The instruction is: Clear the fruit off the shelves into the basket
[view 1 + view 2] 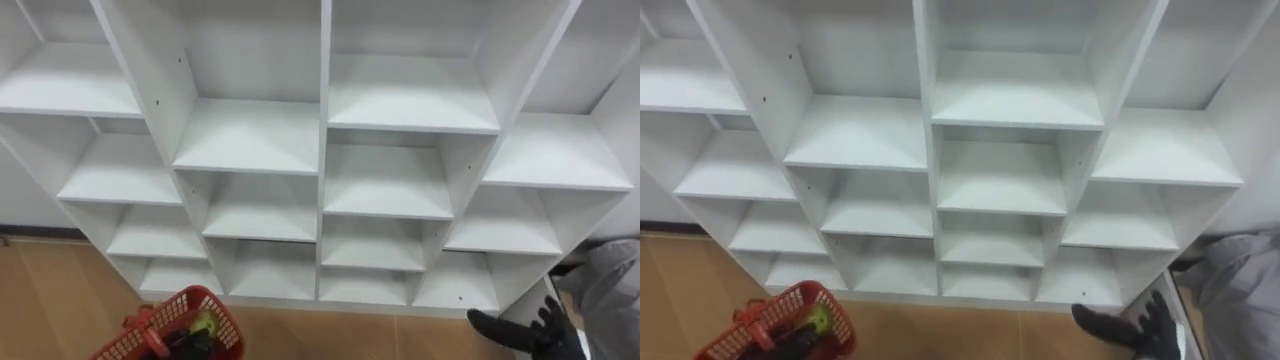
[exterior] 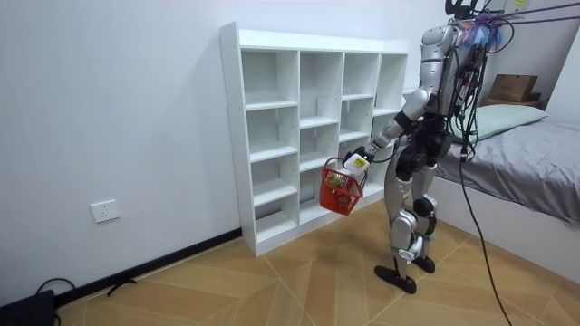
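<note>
A red plastic basket [image 1: 175,328] hangs at the lower left of the eye views. A green fruit [image 1: 205,324] and some dark things lie in it. In the room view the basket [image 2: 341,188] hangs from my left hand [image 2: 356,163], whose fingers are curled round its handle. My right hand [image 1: 530,330] shows at the lower right, low beside the shelves, fingers spread and holding nothing. Straight ahead stands the white closet of open shelves [image 1: 322,120]; every compartment I see is bare. I stand upright close in front of its right half [image 2: 362,91].
A bed [image 2: 535,163] with a cardboard box [image 2: 512,88] beyond it stands behind me at the room view's right. Grey cloth [image 1: 610,285] shows at the right edge. There is wooden floor [image 2: 272,281] before the shelves and a wall socket [image 2: 105,211] at the room view's left.
</note>
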Controlling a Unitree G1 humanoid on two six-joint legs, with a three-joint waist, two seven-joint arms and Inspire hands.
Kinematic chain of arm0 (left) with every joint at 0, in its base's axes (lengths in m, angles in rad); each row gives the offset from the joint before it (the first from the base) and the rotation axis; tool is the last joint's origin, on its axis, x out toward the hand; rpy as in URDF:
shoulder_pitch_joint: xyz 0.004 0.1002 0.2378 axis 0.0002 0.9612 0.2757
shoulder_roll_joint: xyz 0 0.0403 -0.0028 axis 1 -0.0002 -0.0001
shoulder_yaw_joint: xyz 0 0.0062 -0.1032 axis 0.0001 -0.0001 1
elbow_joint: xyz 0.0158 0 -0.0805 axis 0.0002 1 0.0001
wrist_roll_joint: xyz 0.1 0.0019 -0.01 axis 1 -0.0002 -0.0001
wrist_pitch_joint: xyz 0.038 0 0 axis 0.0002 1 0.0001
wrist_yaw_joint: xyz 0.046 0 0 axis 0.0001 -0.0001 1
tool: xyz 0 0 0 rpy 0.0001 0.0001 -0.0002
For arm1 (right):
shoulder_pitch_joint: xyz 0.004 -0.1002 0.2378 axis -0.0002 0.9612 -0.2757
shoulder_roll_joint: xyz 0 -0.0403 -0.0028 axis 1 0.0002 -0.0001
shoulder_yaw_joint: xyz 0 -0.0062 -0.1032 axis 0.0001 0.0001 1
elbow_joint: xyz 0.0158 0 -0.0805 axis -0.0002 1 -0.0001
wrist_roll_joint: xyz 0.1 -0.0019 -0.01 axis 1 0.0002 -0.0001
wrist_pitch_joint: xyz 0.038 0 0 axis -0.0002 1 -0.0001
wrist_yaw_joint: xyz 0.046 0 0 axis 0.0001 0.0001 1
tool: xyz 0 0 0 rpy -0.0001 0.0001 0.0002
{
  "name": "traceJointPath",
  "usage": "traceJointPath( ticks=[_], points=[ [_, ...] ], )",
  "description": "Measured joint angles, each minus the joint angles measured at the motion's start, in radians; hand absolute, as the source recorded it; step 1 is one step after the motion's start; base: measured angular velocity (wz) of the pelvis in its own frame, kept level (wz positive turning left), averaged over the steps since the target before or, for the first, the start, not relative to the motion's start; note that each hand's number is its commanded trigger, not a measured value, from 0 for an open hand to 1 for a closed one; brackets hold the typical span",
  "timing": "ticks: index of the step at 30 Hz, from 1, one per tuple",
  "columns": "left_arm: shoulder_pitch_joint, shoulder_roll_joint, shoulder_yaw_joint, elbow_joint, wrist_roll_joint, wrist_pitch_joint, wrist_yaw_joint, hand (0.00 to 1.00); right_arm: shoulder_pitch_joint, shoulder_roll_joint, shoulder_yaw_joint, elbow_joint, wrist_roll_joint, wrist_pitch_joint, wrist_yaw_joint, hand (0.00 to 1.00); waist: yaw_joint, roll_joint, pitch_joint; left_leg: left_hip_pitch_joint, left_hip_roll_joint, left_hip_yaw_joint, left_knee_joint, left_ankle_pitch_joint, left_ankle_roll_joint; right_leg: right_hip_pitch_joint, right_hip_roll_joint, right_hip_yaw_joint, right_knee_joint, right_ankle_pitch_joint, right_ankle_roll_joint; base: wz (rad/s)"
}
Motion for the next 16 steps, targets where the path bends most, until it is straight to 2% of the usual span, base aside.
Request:
traceJointPath(
  ticks=[2,6,9,11,16],
  points=[
    [0.012,0.000,0.009,0.010,0.007,-0.001,0.000,1.00,0.000,0.003,-0.013,0.065,0.006,-0.001,0.012,0.00,-0.001,-0.001,0.0025,0.016,0.000,0.002,-0.003,-0.001,0.000,0.014,0.000,0.000,-0.002,0.000,0.000,0.00],
    [0.036,-0.003,0.035,0.056,0.057,-0.005,0.021,1.00,0.011,0.005,-0.031,0.191,0.014,-0.009,0.047,0.00,0.005,-0.003,0.0020,0.046,0.002,0.013,-0.006,-0.011,-0.003,0.028,0.002,0.009,0.000,-0.013,0.000,-0.09],
    [0.045,-0.009,0.054,0.096,0.090,-0.012,0.041,1.00,0.029,0.006,-0.034,0.266,0.026,-0.009,0.079,0.00,0.018,0.004,0.0029,0.048,0.011,0.019,-0.007,-0.015,-0.005,0.030,0.006,0.024,-0.001,-0.013,0.000,-0.11],
    [0.047,-0.013,0.059,0.143,0.130,-0.022,0.043,1.00,0.046,0.016,-0.031,0.311,0.021,-0.009,0.118,0.00,0.021,0.005,0.0034,0.047,0.009,0.023,-0.007,-0.017,-0.006,0.032,0.007,0.021,-0.001,-0.013,0.000,0.00],
    [0.058,-0.022,0.049,0.165,0.133,-0.024,0.056,1.00,0.046,0.053,-0.005,0.363,0.019,-0.007,0.156,0.00,0.025,0.008,0.0038,0.039,0.009,0.024,-0.007,-0.019,-0.006,0.025,0.007,0.014,-0.001,-0.013,-0.001,0.00]
  ],
)
